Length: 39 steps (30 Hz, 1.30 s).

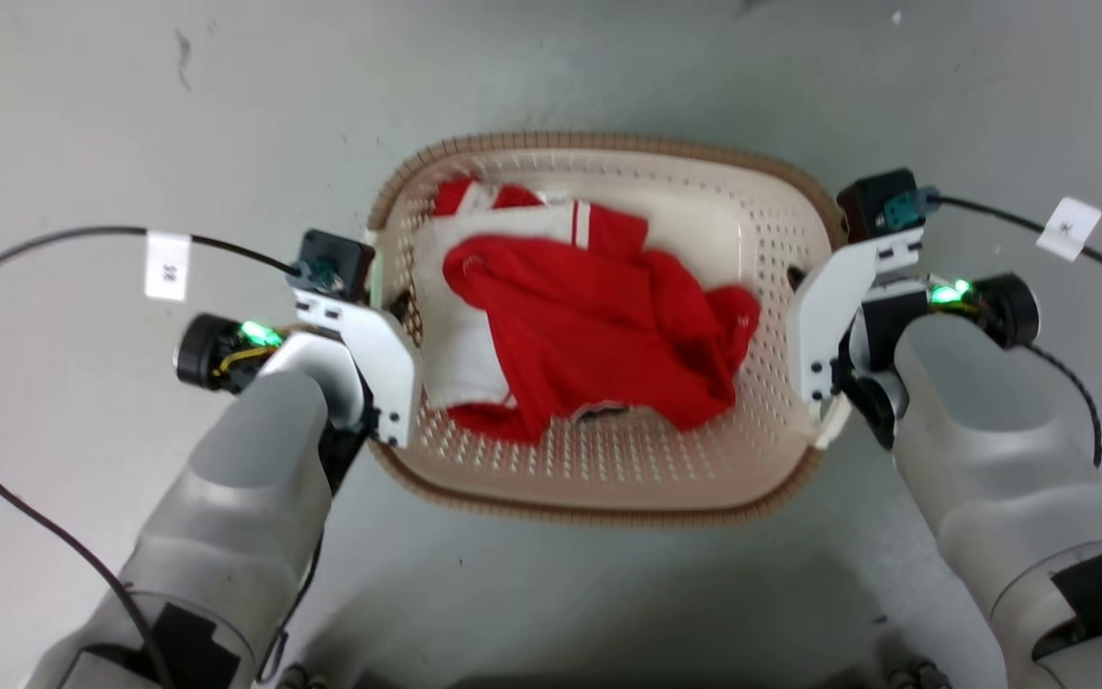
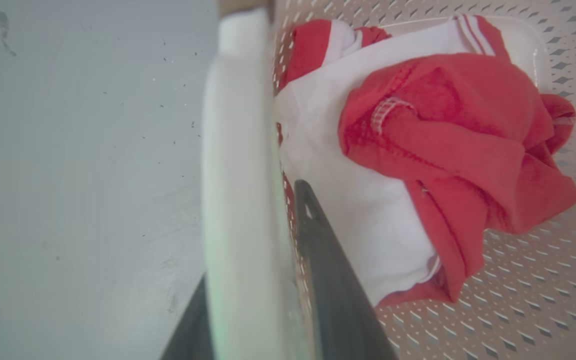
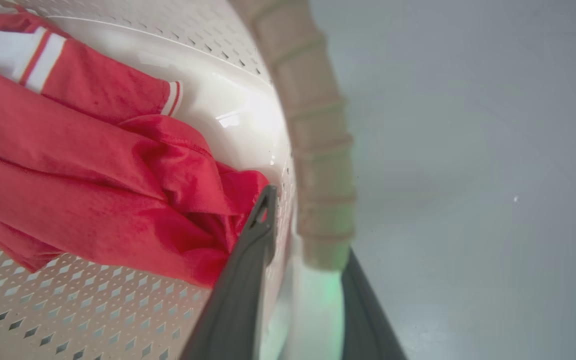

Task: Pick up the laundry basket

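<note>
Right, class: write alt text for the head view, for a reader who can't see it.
A cream laundry basket holding red and white clothes, seen from above against a grey floor. The left gripper and right gripper grip it at opposite sides.

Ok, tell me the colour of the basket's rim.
Brown, woven-looking; the basket's rim shows best in the head view.
</note>
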{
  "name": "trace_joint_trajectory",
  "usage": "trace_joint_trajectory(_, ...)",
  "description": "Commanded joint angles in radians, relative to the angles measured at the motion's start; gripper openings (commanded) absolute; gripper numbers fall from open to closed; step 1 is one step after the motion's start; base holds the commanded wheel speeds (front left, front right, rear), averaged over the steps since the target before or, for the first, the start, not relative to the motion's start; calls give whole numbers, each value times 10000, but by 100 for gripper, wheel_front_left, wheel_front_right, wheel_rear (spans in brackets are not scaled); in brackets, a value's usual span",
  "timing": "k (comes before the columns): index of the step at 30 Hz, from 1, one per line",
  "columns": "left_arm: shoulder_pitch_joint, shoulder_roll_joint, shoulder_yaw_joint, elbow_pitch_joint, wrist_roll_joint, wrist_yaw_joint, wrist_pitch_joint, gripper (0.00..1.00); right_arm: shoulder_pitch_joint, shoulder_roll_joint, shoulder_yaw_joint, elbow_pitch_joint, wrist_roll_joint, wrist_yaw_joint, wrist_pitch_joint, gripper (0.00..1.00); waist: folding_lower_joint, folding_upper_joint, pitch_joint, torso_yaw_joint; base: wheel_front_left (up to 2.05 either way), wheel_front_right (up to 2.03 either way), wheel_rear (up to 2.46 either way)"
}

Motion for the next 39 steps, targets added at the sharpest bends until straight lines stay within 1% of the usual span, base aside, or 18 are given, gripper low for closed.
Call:
trace_joint_trajectory(1, 264, 94, -280, -112, -162, 21, 230, 0, 171, -45, 34, 40, -80, 28, 152, 0, -1, 0, -550, -2, 0, 0, 0)
trace_joint_trajectory(4, 619, 249, -864, -478, -804, 19, 867, 0, 389, -36, 131, 67, 104, 28, 564, 0, -1, 0, -1256, -56, 0, 0, 0)
trace_joint_trajectory(10, 1329, 893, -2232, -1511, -2249, 17, 2411, 0, 743, -48, 481, 99, 506, 28, 1633, 0, -1, 0, -2809, -134, 0, 0, 0)
trace_joint_trajectory(11, 1329, 893, -2232, -1511, -2249, 17, 2411, 0, 743, -48, 481, 99, 506, 28, 1633, 0, -1, 0, -2809, -134, 0, 0, 0)
trace_joint_trajectory(12, 1435, 1009, -2485, -1704, -2513, 17, 2681, 0, 803, -54, 534, 108, 515, 28, 1844, 0, -1, 0, -3101, -133, 0, 0, 0)
trace_joint_trajectory(16, 1711, 1602, -3393, -2506, -3508, -1, 3705, 0, 949, -141, 732, 127, 740, 28, 2819, 0, -1, 0, -4112, -121, 0, 0, 0)
trace_joint_trajectory(22, 1913, 2488, -4460, -3631, -5055, -3, 5206, 0, 1187, -174, 1279, 73, 1395, 27, 4742, 0, -1, 0, -5453, -80, 0, 0, 0)
trace_joint_trajectory(25, 1966, 2838, -4821, -4053, -5776, -3, 5855, 0, 1401, -185, 1657, -176, 1896, 28, 5803, 0, -1, 0, -6048, -64, 0, 0, 0)
trace_joint_trajectory(29, 1834, 3273, -5163, -4469, -6512, -3, 6573, 0, 1539, -446, 2176, -706, 2482, 28, 6826, 0, -1, 0, -6573, -35, 0, 0, 0)
trace_joint_trajectory(34, 1761, 3668, -5600, -4764, -7127, -3, 7286, 0, 1719, -696, 2655, -1340, 3257, 28, 7686, 0, -1, 0, -7150, -34, 0, 0, 0)
trace_joint_trajectory(39, 2011, 3786, -5945, -4998, -7728, 5, 7828, 0, 2003, -806, 3045, -1602, 3839, 33, 8213, 0, -1, 0, -7732, -70, 0, 0, 0)
